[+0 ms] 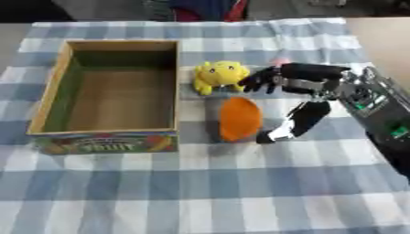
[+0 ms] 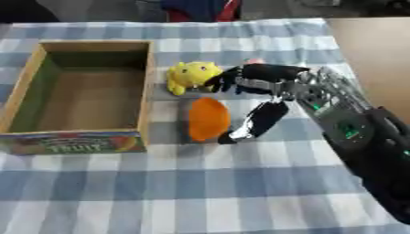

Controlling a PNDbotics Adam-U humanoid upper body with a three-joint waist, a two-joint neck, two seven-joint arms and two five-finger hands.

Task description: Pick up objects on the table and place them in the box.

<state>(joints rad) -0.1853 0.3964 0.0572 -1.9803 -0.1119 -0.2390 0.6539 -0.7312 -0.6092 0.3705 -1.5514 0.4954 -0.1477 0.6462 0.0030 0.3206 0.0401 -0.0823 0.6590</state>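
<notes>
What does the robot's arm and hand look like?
The right hand is black with shiny silver bits at the joints. Its thumb is long and black with a pale band just behind the tip. The forearm is dark and boxy with silver parts and small green markings.

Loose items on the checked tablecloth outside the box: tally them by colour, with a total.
Yellow: 1, the yellow plush toy
Orange: 1, the orange oval object
Pink: 1, the ball partly hidden behind the right hand
Total: 3, all beside the empty cardboard box, near the right hand.

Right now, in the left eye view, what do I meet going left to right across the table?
Box → yellow toy → right hand. The orange object overlaps the toy's span and the pink ball the hand's, so I leave them unplaced.
</notes>
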